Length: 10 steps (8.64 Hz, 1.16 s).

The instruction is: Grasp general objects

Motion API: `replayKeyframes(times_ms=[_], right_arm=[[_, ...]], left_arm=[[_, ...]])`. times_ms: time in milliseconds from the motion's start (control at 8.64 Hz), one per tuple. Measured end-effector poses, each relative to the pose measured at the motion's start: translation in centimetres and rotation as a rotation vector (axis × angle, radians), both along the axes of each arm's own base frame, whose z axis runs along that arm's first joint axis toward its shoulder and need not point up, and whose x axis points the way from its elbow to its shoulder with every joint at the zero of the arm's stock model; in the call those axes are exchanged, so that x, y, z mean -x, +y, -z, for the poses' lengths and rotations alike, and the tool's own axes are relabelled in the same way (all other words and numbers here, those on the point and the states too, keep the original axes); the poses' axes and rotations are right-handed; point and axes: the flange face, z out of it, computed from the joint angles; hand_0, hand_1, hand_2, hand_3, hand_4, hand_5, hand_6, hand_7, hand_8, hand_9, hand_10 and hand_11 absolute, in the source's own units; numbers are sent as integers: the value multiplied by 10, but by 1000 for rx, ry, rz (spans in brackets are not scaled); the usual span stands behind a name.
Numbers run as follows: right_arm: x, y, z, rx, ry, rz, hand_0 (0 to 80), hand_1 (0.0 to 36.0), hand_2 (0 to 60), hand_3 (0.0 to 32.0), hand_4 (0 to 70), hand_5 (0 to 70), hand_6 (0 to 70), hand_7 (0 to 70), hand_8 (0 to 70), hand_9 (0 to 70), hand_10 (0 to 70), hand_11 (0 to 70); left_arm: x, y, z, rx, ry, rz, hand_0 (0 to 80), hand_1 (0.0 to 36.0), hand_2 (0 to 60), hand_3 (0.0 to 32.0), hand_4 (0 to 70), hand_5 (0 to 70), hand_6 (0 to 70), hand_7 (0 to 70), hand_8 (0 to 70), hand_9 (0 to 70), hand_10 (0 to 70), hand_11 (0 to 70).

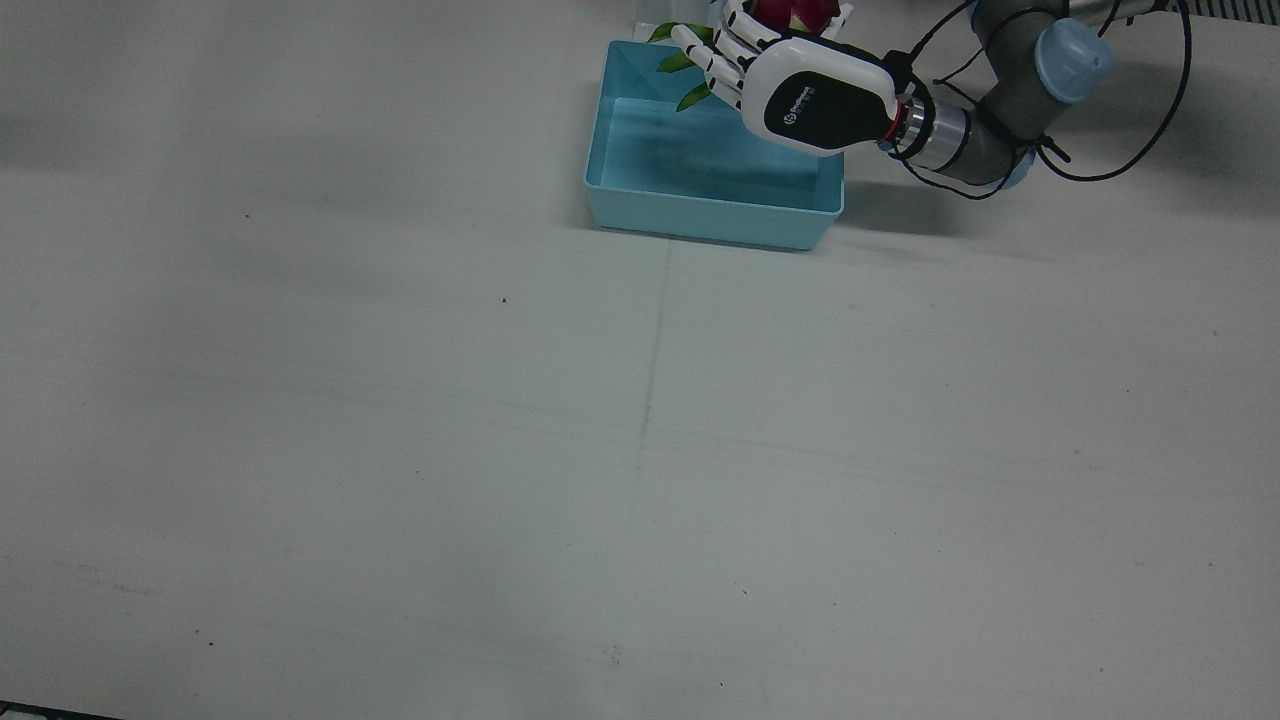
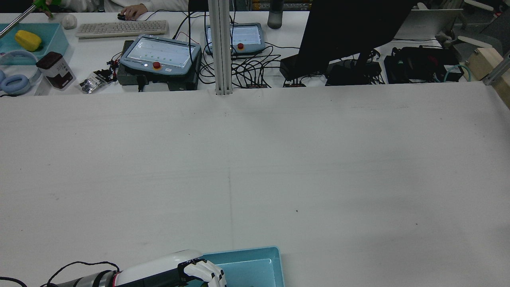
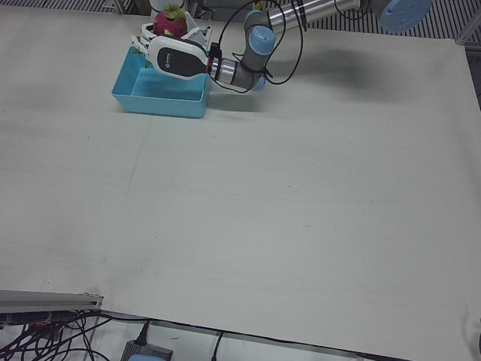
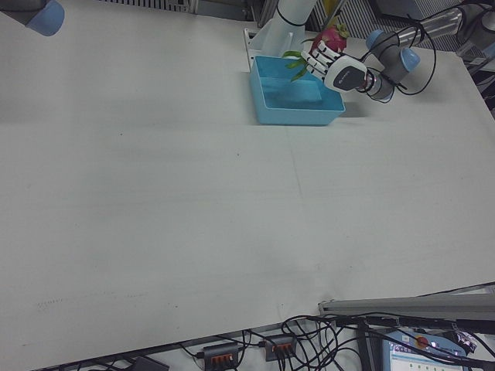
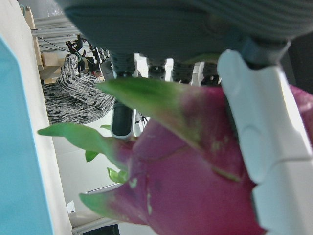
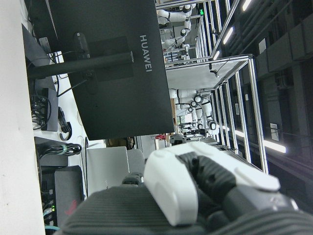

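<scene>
A pink dragon fruit (image 1: 790,12) with green scales is held in my left hand (image 1: 800,85), above the far edge of a light blue bin (image 1: 700,205). The hand's fingers wrap around the fruit. The left-front view shows the fruit (image 3: 171,22) above the hand (image 3: 179,59) and the bin (image 3: 161,104). The left hand view shows the fruit (image 5: 195,186) close up with a white finger (image 5: 264,147) across it. The bin's inside looks empty. Of my right hand only the white thumb and part of the grey palm show, in the right hand view.
The white table (image 1: 640,450) stretches wide in front of the bin. In the rear view, control pendants (image 2: 159,59), a monitor (image 2: 350,28) and cables lie beyond the table's far edge. The right arm's blue joint (image 4: 39,15) is at the right-front view's top left.
</scene>
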Motion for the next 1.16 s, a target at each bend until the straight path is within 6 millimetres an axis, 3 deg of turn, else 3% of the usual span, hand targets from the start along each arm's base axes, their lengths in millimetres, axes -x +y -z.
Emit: replayKeyframes(times_ms=[463, 694, 810, 926, 1157], right_arm=[[0, 0, 0, 0, 0, 0, 0, 0, 0, 0, 0, 0, 0, 0, 0, 0, 0, 0], [0, 0, 0, 0, 0, 0, 0, 0, 0, 0, 0, 0, 0, 0, 0, 0, 0, 0], [0, 0, 0, 0, 0, 0, 0, 0, 0, 0, 0, 0, 0, 0, 0, 0, 0, 0], [0, 0, 0, 0, 0, 0, 0, 0, 0, 0, 0, 0, 0, 0, 0, 0, 0, 0], [0, 0, 0, 0, 0, 0, 0, 0, 0, 0, 0, 0, 0, 0, 0, 0, 0, 0]], left_arm=[[-2, 1, -2, 0, -12, -18, 552, 182, 42, 0, 96, 700, 184, 228, 52, 87, 15, 41], [3, -13, -9, 29, -38, -32, 548, 178, 36, 0, 138, 700, 162, 181, 36, 61, 5, 26], [14, -34, -13, 44, -58, -4, 547, 181, 42, 0, 233, 51, 147, 152, 25, 44, 1, 20], [29, -58, -14, 54, -69, 37, 548, 185, 38, 0, 226, 0, 129, 123, 15, 20, 0, 12], [46, -80, -15, 60, -75, 82, 551, 188, 10, 0, 185, 0, 93, 85, 8, 3, 0, 0]])
